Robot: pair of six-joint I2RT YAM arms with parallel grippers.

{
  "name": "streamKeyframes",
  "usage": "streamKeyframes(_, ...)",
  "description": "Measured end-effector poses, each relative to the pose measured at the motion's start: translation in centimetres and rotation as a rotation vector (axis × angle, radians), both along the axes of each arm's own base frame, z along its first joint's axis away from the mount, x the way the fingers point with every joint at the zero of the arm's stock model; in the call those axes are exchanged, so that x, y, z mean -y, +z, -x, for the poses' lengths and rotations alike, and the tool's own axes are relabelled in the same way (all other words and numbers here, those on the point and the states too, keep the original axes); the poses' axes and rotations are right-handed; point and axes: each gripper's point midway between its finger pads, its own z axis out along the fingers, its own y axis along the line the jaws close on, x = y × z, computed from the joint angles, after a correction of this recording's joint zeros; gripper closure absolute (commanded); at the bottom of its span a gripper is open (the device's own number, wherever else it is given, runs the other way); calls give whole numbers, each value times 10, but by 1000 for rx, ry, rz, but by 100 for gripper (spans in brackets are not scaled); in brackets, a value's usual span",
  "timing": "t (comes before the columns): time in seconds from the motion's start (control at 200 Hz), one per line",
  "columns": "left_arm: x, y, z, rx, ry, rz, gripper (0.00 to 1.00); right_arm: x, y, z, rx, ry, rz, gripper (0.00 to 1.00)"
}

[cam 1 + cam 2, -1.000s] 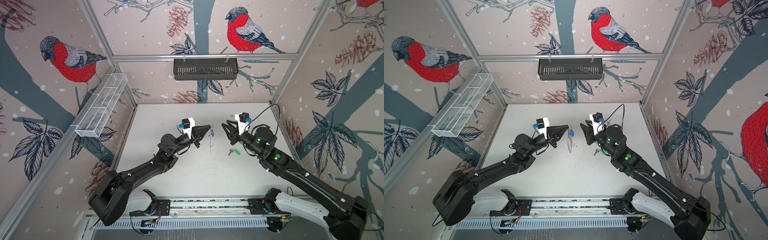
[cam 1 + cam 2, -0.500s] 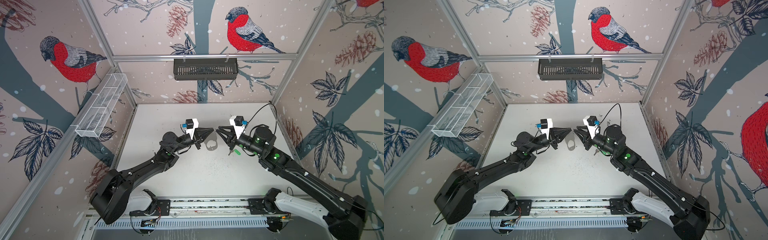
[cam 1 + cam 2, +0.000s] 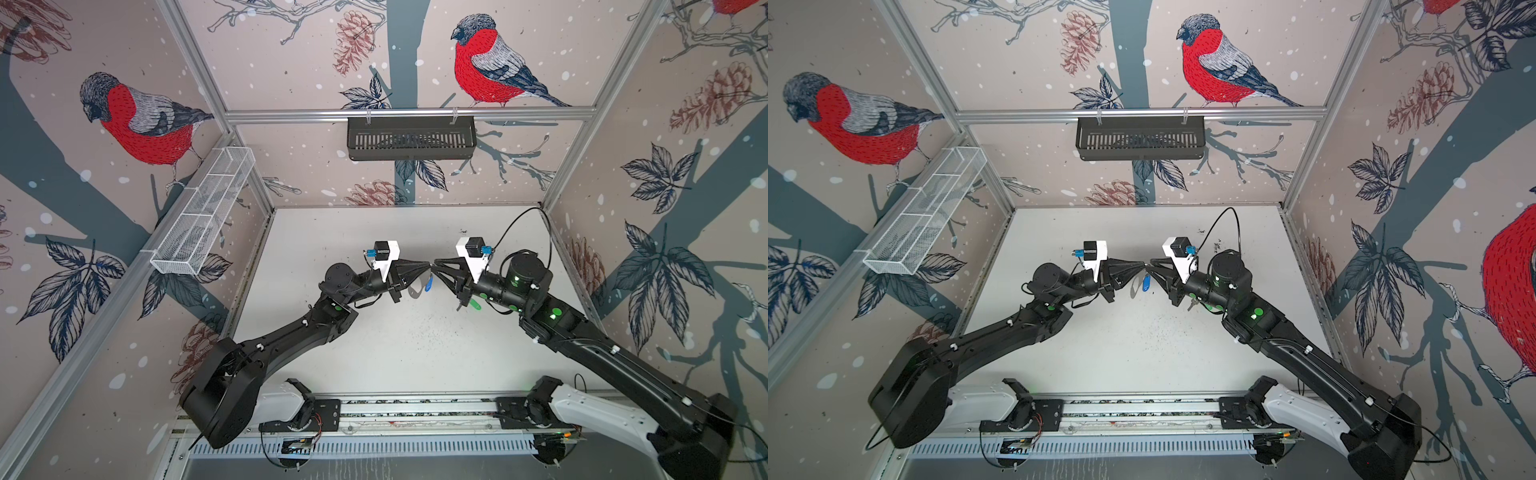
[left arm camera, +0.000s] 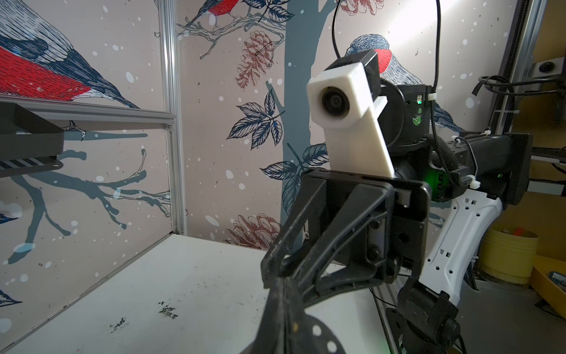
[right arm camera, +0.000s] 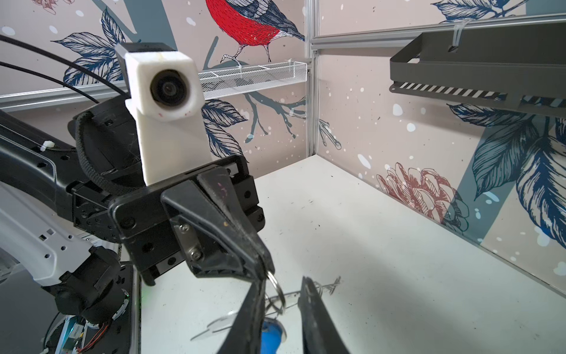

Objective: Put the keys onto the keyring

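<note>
Grey keyring [image 3: 413, 289] hangs from the clenched left gripper [image 3: 428, 266]; the blue-tagged key [image 3: 429, 284] dangles beside it, between the slightly parted fingers of the right gripper [image 3: 435, 266]. Closing off-centre could knock it loose. Farther right, the green-tagged key [image 3: 475, 304] lies on the table [image 3: 415, 353].

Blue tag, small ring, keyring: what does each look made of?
Blue tag: likely plastic; opaque, saturated blue, soft sheen. Small ring: metal; thin silvery wire with bright glints. Keyring, in the shut fingers of the left gripper: flat, matte dark grey with punched holes; coated metal or stiff plastic, cannot tell which.
</note>
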Motion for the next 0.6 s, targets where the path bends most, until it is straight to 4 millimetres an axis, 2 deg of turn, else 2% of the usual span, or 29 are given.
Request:
streamKeyframes(0.415, 1, -1, 4, 4, -31, -2, 100, -2, -1, 9, 11, 49, 12, 96)
streamKeyframes(0.6, 1, 0, 5, 9, -35, 1, 100, -2, 0, 12, 14, 61, 10, 99)
